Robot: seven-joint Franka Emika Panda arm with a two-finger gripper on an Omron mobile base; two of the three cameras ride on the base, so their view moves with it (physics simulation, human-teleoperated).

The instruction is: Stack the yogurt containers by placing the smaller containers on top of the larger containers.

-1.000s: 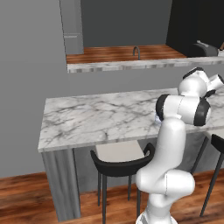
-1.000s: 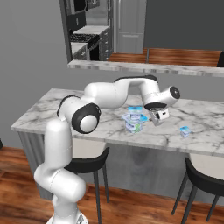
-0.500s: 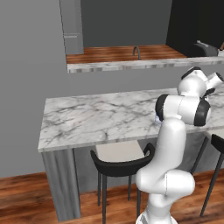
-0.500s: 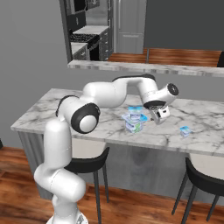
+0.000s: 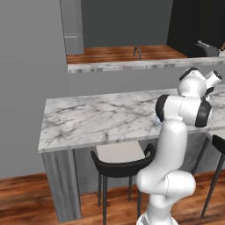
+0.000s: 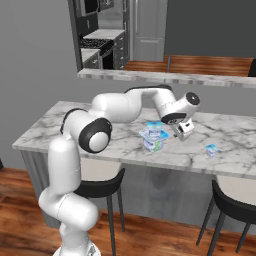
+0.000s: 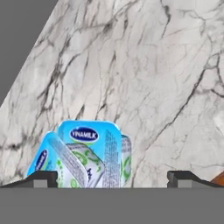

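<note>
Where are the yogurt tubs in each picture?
Left base view: hidden behind the arm.
Right base view: yogurt tubs mid-counter, just left of the open gripper.
Hand view: yogurt tubs bottom left, between the fingertips.
Shared landmark: the marble counter.

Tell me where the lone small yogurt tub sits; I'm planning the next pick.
In the right base view, the small yogurt tub stands alone on the marble counter, right of the open gripper.

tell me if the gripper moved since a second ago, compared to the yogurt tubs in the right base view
Yes, slightly. The gripper has drifted right along the marble counter, away from the cluster of yogurt tubs, which stayed put.
</note>
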